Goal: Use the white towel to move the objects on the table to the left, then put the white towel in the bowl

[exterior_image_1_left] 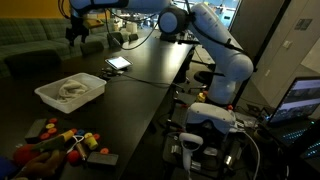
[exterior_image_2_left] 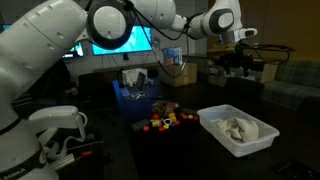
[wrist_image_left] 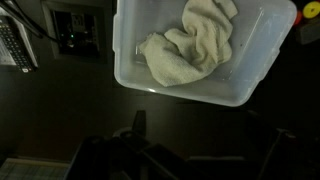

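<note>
The white towel (wrist_image_left: 190,45) lies crumpled inside the bowl (wrist_image_left: 130,62), a white plastic tub on the dark table (wrist_image_left: 60,115). Both exterior views show the towel (exterior_image_1_left: 70,89) (exterior_image_2_left: 237,127) resting in the bowl (exterior_image_1_left: 48,97) (exterior_image_2_left: 246,149). The objects (exterior_image_1_left: 60,145) (exterior_image_2_left: 170,119), small red, yellow and dark toys, are clustered on the table beyond one short end of the bowl. My gripper (wrist_image_left: 200,140) hangs high above the bowl, open and empty, with its dark fingers (wrist_image_left: 137,125) spread wide. It also shows raised in both exterior views, gripper (exterior_image_1_left: 76,30) (exterior_image_2_left: 240,48).
A flat device with a bright screen (exterior_image_1_left: 118,63) lies on the table past the bowl. A keyboard (wrist_image_left: 14,45) and a dark box (wrist_image_left: 75,30) sit at the wrist view's upper left. A few toys peek in beside the bowl's corner.
</note>
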Action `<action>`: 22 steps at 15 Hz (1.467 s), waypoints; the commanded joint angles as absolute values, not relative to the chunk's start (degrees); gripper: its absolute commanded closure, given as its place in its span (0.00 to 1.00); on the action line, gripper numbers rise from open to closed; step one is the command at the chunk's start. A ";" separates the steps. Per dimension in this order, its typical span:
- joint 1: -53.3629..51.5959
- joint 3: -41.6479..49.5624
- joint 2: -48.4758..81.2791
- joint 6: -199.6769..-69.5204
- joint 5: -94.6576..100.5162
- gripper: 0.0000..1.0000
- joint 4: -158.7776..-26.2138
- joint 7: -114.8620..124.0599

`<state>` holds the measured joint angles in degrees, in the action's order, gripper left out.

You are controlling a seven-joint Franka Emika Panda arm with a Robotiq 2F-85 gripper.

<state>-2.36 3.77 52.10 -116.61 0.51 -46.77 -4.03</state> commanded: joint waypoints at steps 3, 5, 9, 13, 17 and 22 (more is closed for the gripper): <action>-1.73 2.71 38.05 -112.28 -1.15 0.00 -65.85 -5.47; -1.61 2.87 34.52 -111.60 -1.71 0.00 -71.22 -5.02; 0.27 1.21 27.96 -114.81 -2.09 0.00 -81.99 -5.27; 3.27 -0.09 21.56 -118.30 -5.91 0.00 -93.00 -8.53; 5.61 0.00 15.39 -120.38 -9.54 0.00 -104.74 -14.12; 8.42 1.29 8.33 -127.82 -11.93 0.00 -120.56 -24.06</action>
<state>6.70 1.15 14.85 -121.24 -9.65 -109.37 -18.25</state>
